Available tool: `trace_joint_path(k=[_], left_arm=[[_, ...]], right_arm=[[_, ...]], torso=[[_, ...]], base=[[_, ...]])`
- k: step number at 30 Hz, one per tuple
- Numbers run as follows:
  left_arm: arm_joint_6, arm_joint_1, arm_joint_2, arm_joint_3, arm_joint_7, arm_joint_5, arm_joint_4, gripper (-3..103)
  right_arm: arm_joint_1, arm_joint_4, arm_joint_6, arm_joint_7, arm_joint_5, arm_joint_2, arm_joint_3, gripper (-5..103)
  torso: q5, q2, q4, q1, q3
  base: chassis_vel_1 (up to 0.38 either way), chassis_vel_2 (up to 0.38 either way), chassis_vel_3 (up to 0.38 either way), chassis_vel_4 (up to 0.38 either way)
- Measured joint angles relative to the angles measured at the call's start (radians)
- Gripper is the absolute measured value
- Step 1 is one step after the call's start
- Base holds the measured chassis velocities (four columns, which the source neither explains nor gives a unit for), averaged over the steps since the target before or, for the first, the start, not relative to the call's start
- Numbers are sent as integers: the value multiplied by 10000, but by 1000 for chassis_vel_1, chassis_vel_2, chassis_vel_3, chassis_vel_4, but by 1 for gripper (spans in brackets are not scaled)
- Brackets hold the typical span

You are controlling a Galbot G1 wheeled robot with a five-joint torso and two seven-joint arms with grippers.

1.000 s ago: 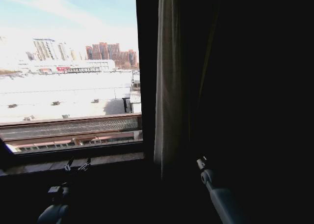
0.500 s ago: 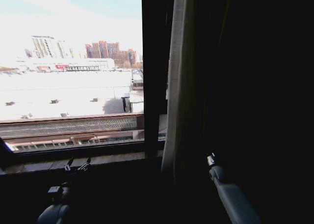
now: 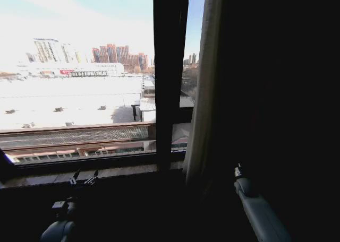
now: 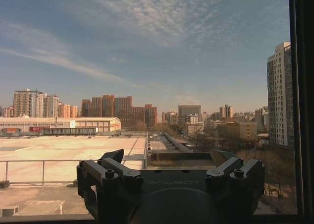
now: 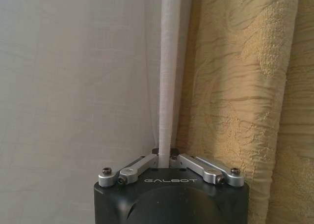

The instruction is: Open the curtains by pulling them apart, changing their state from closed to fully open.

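Sheer curtains (image 5: pixel 167 86) in right end effector (image 5: pixel 165 157)

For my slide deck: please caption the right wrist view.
Right hand shut on a pleat of the sheer white curtain, with a yellow patterned drape beside it.

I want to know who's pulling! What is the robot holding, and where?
The right claw pinches a thin fold of the sheer white curtain, low down near its edge. The left claw holds nothing.
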Motion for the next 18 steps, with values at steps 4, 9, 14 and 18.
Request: trace_joint_path(k=[4, 9, 14, 18], left_arm=[[0, 0, 0, 0, 0, 0, -1, 99], [0, 0, 0, 1, 4, 0, 0, 99], [0, 0, 0, 1, 4, 0, 0, 99], [0, 0, 0, 1, 4, 0, 0, 99]], right_arm=[[-554, 864, -35, -1003, 937, -7, -188, 3], [-1443, 2142, -293, -1485, 1886, 2, -350, 25], [-2181, 2848, -298, -1270, 2067, 117, -430, 41], [-2815, 3304, -190, -1293, 2050, 171, -377, 51]], torso=[[5, -1, 0, 1, 1], [0, -1, 1, 0, 0], [1, -1, 2, 0, 0], [1, 0, -2, 0, 0]], base=[[0, 0, 0, 0], [0, 0, 0, 0], [0, 0, 0, 0], [0, 0, 0, 0]])
